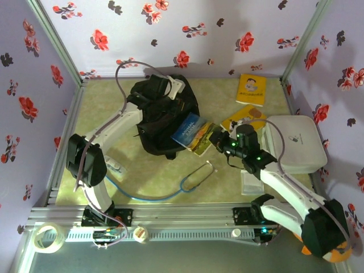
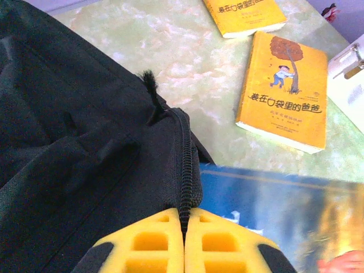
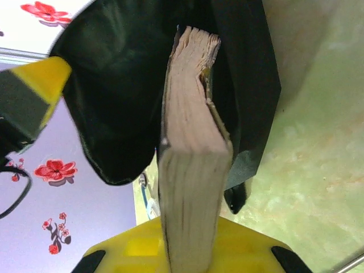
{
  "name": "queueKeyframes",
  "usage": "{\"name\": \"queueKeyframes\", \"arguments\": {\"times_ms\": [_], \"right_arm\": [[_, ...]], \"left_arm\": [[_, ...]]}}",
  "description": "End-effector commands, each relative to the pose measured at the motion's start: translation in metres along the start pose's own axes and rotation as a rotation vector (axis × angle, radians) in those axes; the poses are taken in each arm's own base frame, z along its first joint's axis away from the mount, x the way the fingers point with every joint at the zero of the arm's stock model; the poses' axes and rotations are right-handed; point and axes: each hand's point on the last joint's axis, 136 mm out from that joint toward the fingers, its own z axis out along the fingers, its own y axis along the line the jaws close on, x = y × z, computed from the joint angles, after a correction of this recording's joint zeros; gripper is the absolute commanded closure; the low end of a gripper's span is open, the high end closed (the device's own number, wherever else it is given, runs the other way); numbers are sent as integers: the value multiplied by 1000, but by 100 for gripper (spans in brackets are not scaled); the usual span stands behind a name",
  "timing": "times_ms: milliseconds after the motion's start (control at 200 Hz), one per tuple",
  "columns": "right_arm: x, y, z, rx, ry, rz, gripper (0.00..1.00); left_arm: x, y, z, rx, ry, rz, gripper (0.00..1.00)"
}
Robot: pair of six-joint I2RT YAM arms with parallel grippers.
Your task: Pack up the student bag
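Overhead dial, 6 o'clock at the arm bases.

At 7 o'clock, on the near rail: tape roll (image 1: 46, 237), lying flat. Toward 6 on the same rail, a small white cap (image 1: 140, 233).

Past the rail, between 6 and 7 o'clock on the green counter (image 1: 227, 96): blue stethoscope (image 1: 149, 196), lying in a loose curve that ends near the centre.

From 4 o'clock: right arm (image 1: 290, 196), stretched from its base in toward the centre.

At the centre, a little toward 3: right pincer (image 1: 216, 138), clamped on the near end of a blue book (image 1: 190, 132). From the right wrist, thick page edge gripped between yellow pads, far end in among the black fabric of the bag's mouth.

At 3 o'clock, by the right wall: white case with rounded corners.

Between 11 and 12 o'clock, touching the blue book: student bag (image 1: 162, 116), black, slumped on the counter.

From the left wrist: left pincer (image 2: 183, 219), yellow pads pressed together on the bag's zip edge, blue book just beside at 4 o'clock in that view.

At 2 o'clock, between bag and case: yellow book (image 1: 244, 118), flat, near end hidden by the right wrist.

Farthest, at 1 o'clock by the back wall: second yellow book (image 1: 251, 89), near the first but apart from it.
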Motion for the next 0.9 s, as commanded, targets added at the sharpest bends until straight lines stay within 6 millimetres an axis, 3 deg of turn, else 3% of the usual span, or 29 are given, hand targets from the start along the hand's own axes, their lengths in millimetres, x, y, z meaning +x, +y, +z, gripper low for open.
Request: {"name": "queueKeyframes", "arguments": {"times_ms": [0, 215, 385, 605, 895], "right_arm": [[-21, 30, 9, -84, -78, 56, 93], [-33, 36, 35, -91, -128, 168, 93], [-55, 71, 50, -172, -170, 98, 92], [-72, 94, 82, -242, -189, 61, 92], [-87, 47, 146, -73, -289, 89, 92]], "left_arm": [[-50, -26, -35, 59, -185, 41, 97], [-57, -35, -44, 81, -213, 52, 97], [-55, -38, -47, 89, -214, 51, 97], [-55, -39, -51, 92, -218, 41, 97], [-53, -49, -45, 142, -212, 6, 97]]}}
